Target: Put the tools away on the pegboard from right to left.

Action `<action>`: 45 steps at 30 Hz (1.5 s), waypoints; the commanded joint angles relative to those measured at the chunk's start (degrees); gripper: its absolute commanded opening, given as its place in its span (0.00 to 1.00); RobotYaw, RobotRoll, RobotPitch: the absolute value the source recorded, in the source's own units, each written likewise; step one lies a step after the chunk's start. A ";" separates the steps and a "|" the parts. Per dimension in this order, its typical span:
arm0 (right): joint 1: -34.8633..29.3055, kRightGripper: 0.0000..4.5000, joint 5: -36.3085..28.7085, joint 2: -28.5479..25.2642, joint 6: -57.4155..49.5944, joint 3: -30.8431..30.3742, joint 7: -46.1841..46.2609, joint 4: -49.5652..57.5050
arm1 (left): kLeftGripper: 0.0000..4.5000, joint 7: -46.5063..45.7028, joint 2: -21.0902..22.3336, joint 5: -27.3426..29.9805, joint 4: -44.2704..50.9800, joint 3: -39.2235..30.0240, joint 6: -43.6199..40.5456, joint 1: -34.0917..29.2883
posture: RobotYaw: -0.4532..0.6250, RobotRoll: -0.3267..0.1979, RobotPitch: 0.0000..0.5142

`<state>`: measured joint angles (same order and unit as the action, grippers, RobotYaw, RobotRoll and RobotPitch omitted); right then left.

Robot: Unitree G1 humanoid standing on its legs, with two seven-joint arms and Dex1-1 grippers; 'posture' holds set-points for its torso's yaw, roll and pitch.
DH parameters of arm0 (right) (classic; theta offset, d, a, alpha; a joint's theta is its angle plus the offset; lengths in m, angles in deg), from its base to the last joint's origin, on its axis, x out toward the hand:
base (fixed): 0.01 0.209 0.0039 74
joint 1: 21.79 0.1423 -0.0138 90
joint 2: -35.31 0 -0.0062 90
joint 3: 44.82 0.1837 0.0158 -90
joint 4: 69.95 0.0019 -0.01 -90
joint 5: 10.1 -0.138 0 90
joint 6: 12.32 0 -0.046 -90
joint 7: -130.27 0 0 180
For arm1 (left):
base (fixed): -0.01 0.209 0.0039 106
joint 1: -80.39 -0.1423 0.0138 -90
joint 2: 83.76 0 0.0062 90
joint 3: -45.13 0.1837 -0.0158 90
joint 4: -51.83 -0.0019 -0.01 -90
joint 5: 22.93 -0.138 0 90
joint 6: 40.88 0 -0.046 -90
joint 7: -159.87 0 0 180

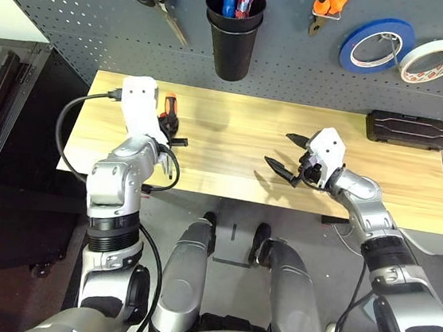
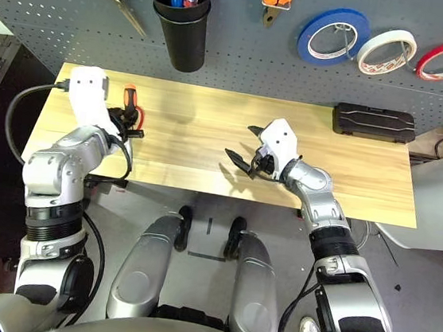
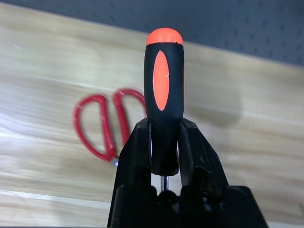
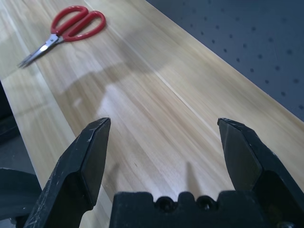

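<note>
A light wooden table (image 1: 228,179) stands on grey floor (image 1: 233,239) beside a black cabinet (image 1: 5,93).

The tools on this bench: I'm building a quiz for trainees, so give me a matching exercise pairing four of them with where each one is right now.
Things:
1. screwdriver
2. red-handled scissors
3. pliers
4. white tape roll

Places:
A. lying flat on the wooden table
B. hanging on the pegboard between the blue and red tape rolls
C. clamped in the left gripper
D. hanging on the pegboard, between the black cup and the blue tape roll

Pairs: 1-C, 2-A, 3-D, 4-B
</note>
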<state>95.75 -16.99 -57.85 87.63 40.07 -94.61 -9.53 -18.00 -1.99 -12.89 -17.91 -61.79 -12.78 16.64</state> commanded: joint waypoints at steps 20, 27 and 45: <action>-4.90 1.00 -19.44 -4.69 0.27 12.09 -11.44 16.95 | 0.15 2.73 5.66 14.97 8.38 -9.15 15.06 12.29 | 0.71 0.62 0.47; -4.30 1.00 -24.37 -5.05 -4.49 15.62 -8.62 22.86 | 0.15 2.27 7.38 16.61 2.79 -8.20 18.35 18.97 | 0.67 0.62 0.46; -0.69 1.00 -28.30 -6.02 -8.93 18.89 -5.57 26.61 | 0.15 0.24 7.00 17.10 -8.42 -5.07 26.88 29.92 | 0.63 0.62 0.44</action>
<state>94.99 -44.71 -63.51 78.17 57.38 -100.18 15.56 -17.29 4.99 3.92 -26.28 -67.38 12.55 45.12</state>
